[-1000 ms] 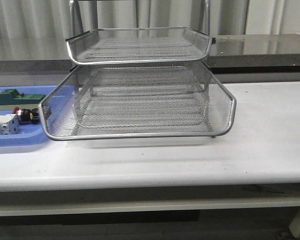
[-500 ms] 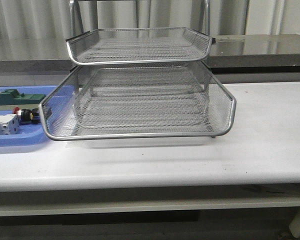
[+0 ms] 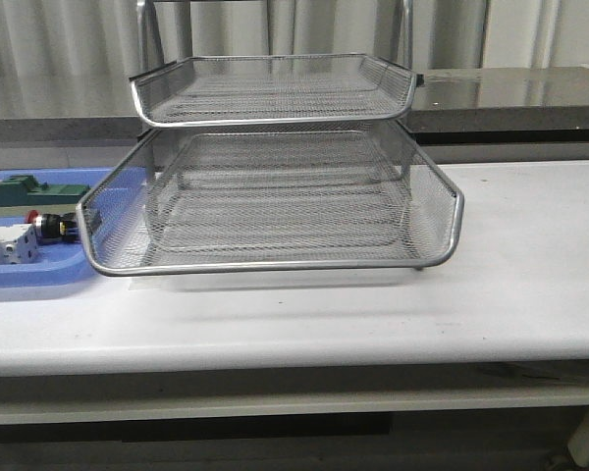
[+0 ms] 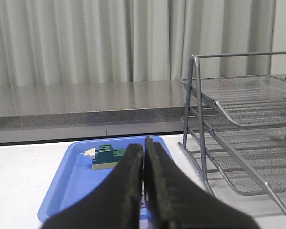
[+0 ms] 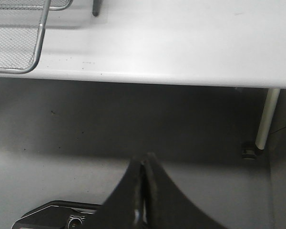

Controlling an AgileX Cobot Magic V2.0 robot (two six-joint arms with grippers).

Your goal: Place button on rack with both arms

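Lying in blue tray (image 3: 20, 275), button (image 3: 47, 227) sat between green block (image 3: 25, 189) and white block (image 3: 8, 245), just left of rack (image 3: 275, 196). Best approach, by judgement: left claw (image 4: 144, 162) opens first, descends over button clear of both blocks. Left claw was closed, empty, fingers touching. Right claw (image 5: 143, 176) likewise closed, empty, above table (image 5: 181, 47) height.

Pale curtain (image 3: 69, 44) is hanging behind a grey counter (image 3: 530, 93). White table (image 3: 510, 285) is standing on a grey floor (image 5: 62, 138), evenly lit.
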